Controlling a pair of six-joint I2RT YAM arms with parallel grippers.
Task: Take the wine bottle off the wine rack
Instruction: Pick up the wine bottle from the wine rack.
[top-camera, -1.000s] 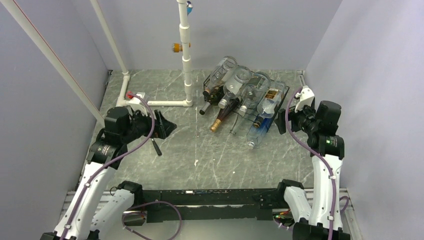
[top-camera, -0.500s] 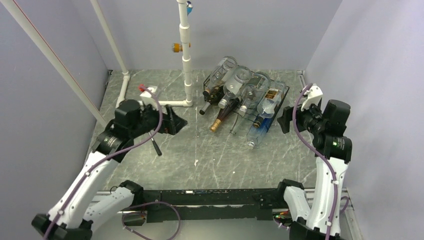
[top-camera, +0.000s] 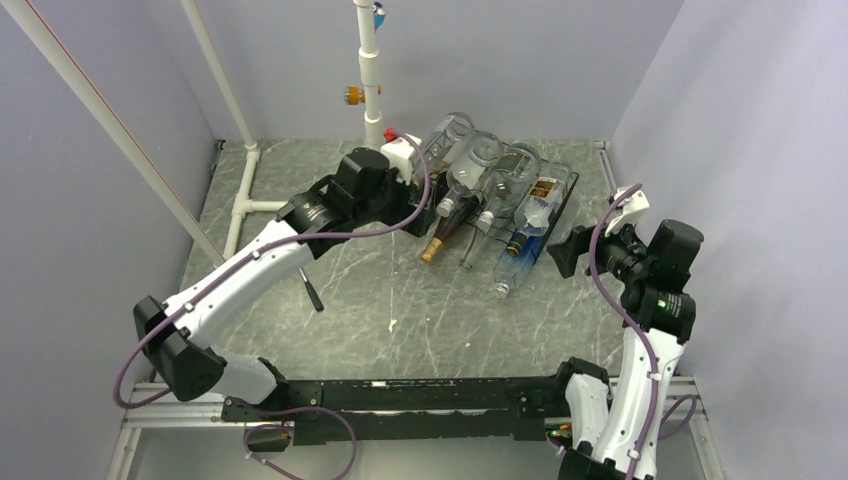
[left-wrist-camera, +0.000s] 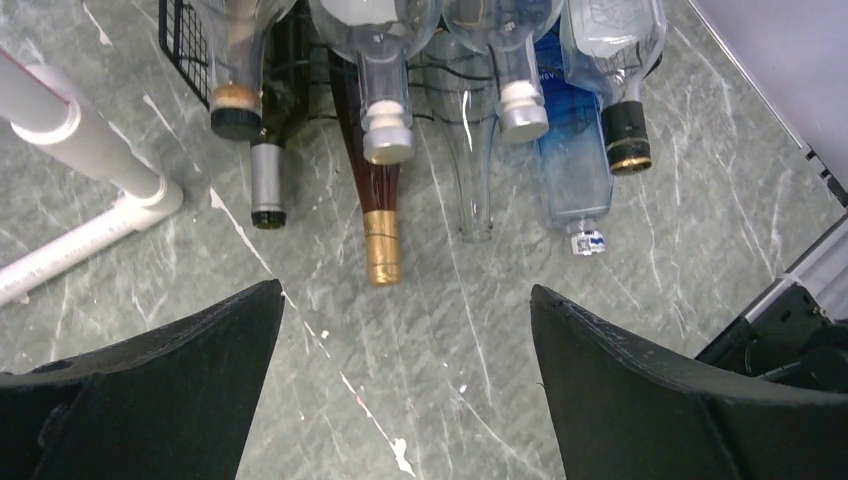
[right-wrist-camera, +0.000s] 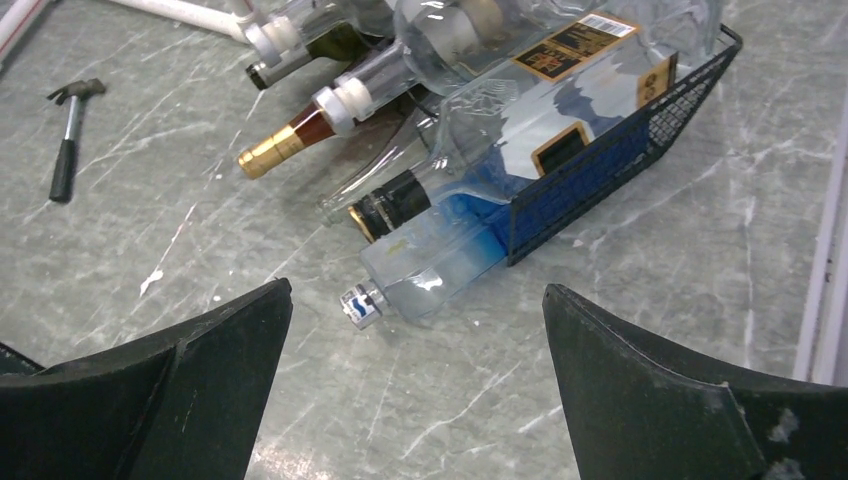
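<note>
The wine bottle (left-wrist-camera: 380, 235), the dark one with the gold foil cap, is being kept in the lower row of the wine rack (right-wrist-camera: 600, 170). Its neck is sticking out over the table towards the arms. A grey-capped dark bottle (left-wrist-camera: 268, 185) is lying just beside it on one side and a clear neck (left-wrist-camera: 475, 190) on the other. A clear bottle with a silver cap (left-wrist-camera: 388, 130) is resting across its shoulder from the tier above.

The left gripper (left-wrist-camera: 405, 300) is being held wide open above the foil end with nothing between its fingers, and this looks like the reach-in before the grasp. The right gripper (right-wrist-camera: 417, 290) is likewise being held fully open and empty, near the blue-tinted bottle (right-wrist-camera: 430, 270) at the rack's other end.

For a clean step, the neck is best straddled just behind the foil, clear of both neighbours. Then the bottle is best drawn straight out along its own axis. Smooth glass is likely to slip under a light pinch. The stacked bottles above may well roll if the rack is jolted, so a steadying touch from the right side could help.

The rack is standing at the far right of a grey marbled table (top-camera: 400, 320), close to the back wall. A white pipe frame (top-camera: 370, 90) is rising just beside it, and a small hammer (top-camera: 312, 292) is lying well apart on the open surface. Plain lilac walls are closing in three sides.
</note>
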